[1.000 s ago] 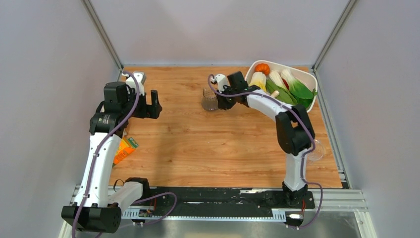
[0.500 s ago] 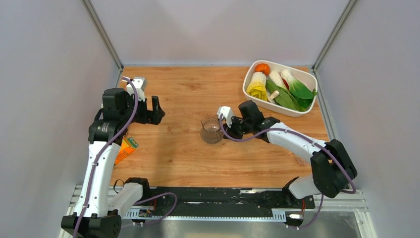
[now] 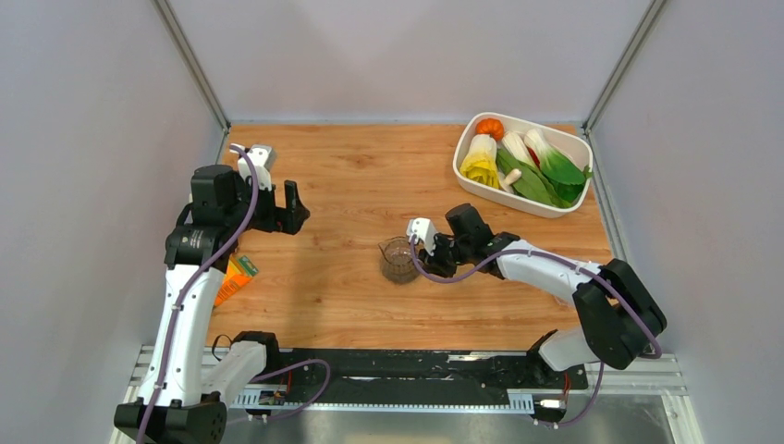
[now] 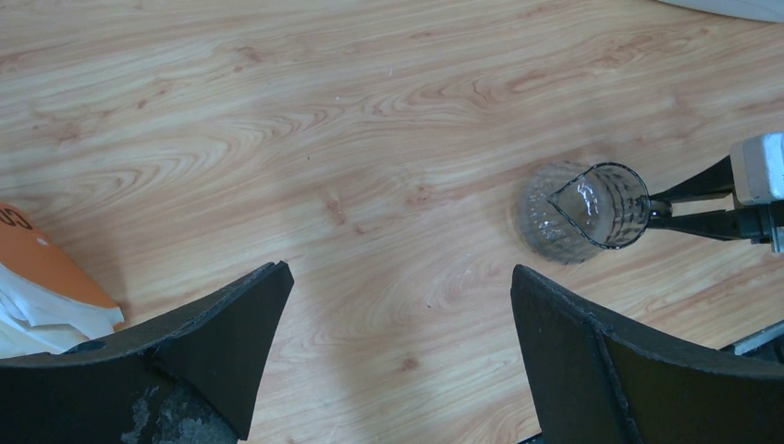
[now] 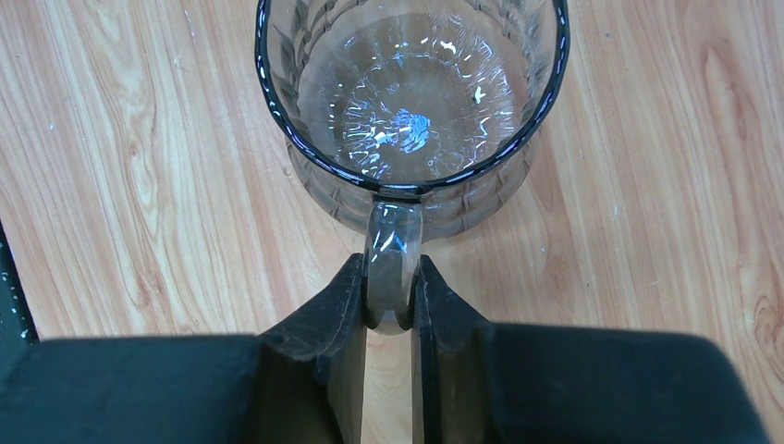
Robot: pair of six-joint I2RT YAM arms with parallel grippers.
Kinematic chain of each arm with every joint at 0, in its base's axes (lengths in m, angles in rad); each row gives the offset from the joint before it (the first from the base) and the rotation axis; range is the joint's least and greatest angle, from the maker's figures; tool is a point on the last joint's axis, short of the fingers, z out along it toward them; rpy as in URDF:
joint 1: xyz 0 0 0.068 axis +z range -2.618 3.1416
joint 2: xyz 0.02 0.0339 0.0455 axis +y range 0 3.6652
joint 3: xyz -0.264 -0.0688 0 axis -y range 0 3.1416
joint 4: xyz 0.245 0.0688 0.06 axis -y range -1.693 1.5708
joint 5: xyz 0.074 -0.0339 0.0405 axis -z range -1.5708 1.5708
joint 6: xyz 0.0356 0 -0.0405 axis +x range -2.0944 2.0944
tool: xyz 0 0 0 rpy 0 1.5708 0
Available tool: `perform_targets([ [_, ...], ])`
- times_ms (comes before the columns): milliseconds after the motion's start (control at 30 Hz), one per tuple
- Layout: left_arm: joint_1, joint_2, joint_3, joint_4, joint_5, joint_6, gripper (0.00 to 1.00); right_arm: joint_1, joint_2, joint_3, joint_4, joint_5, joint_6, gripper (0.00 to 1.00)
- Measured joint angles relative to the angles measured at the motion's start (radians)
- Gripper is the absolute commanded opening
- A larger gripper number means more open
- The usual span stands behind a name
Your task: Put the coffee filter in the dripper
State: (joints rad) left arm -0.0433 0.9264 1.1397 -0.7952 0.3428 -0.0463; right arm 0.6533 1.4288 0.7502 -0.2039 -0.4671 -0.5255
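Note:
The dripper [image 3: 398, 260], a clear ribbed cup with a round rim and a side handle, stands on the wooden table near the middle. It also shows in the left wrist view [image 4: 592, 208] and the right wrist view [image 5: 411, 83]. My right gripper [image 3: 423, 258] is shut on the dripper's handle [image 5: 392, 268], one finger on each side. The coffee filter shows as white paper [image 4: 42, 314] sticking out of an orange packet [image 3: 232, 278] at the table's left edge. My left gripper [image 3: 292, 205] is open and empty above bare wood [image 4: 398, 277], left of the dripper.
A white tray [image 3: 462, 166] with vegetables stands at the back right. Grey walls close in the left and right sides. The arm bases and a black rail run along the near edge.
My right arm has carried the dripper from the back, beside the tray, forward to the middle of the table. The left arm has barely moved.

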Motion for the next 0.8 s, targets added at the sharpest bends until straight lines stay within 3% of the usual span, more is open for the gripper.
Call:
perform_targets([
  [100, 0.0, -0.002, -0.001, 0.0, 0.0, 0.001, 1.0, 0.0, 0.0, -0.005, 0.009, -0.001, -0.017, 0.2],
  [267, 0.0, -0.006, -0.003, 0.0, 0.004, 0.011, 1.0, 0.0, 0.001, -0.012, 0.022, -0.007, -0.043, 0.62],
  [400, 0.0, -0.016, -0.003, -0.001, 0.004, 0.031, 1.0, 0.0, 0.001, -0.007, 0.009, -0.014, -0.053, 0.82],
  [567, 0.0, -0.031, -0.003, -0.002, 0.008, 0.051, 1.0, -0.001, -0.04, 0.03, -0.086, -0.012, -0.064, 0.94],
  [800, 0.0, -0.035, -0.002, -0.009, 0.042, 0.068, 1.0, -0.117, -0.196, 0.221, -0.385, -0.005, -0.178, 0.95],
])
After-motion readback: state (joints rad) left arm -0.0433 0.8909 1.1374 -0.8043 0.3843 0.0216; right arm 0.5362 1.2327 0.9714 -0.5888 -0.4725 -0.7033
